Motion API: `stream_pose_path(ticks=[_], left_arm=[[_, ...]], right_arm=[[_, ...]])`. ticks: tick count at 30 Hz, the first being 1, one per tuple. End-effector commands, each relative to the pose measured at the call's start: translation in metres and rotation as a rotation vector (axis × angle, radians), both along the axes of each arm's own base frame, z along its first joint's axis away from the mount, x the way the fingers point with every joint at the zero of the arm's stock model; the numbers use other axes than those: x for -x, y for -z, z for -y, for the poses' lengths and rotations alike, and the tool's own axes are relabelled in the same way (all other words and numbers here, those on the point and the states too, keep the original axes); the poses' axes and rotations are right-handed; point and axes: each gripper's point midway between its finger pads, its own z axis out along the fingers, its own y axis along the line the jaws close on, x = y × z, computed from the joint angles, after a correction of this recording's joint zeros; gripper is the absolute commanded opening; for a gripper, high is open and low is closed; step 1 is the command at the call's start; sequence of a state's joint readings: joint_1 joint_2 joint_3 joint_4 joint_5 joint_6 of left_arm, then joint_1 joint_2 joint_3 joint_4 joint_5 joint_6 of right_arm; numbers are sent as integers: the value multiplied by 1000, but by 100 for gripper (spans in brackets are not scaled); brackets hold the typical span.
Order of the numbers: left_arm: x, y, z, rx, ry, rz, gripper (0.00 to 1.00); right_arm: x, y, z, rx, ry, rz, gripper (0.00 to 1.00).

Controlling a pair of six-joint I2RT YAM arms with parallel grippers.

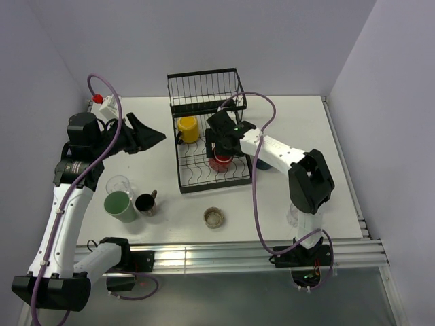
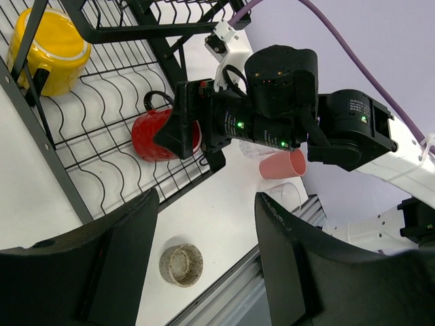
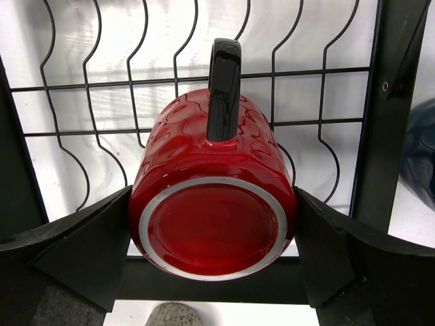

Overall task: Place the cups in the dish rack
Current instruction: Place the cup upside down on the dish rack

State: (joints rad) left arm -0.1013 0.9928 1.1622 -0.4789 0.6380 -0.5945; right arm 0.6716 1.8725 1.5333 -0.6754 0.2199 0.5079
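The black wire dish rack (image 1: 179,170) stands at the table's middle back. In it a yellow mug (image 1: 188,129) lies near the left side. A red mug (image 3: 214,204) with a black handle lies mouth-down on the rack's wavy wires. My right gripper (image 3: 214,238) is shut on it, one finger pressed against each side. My left gripper (image 1: 146,136) hangs open above the table left of the rack, with nothing between its fingers (image 2: 122,238). On the table stand a green tumbler (image 1: 119,206), a black mug (image 1: 145,203), a clear glass (image 1: 119,183) and a low brownish glass (image 1: 214,217).
A pink tumbler (image 2: 284,164) and another clear glass (image 2: 285,195) lie right of the rack, beneath my right arm. A navy mug (image 3: 418,156) shows beside the rack's right edge. A white block (image 1: 103,103) sits on my left gripper. An aluminium rail (image 1: 224,255) runs along the near edge.
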Motion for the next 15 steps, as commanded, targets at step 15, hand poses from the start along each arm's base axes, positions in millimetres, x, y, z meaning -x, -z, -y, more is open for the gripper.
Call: stream_pose_path(ticks=[15], left_arm=[[1,-14,-3,-19,-6,69,66]], right_arm=[[-14,-4,-4,25,35,39,78]])
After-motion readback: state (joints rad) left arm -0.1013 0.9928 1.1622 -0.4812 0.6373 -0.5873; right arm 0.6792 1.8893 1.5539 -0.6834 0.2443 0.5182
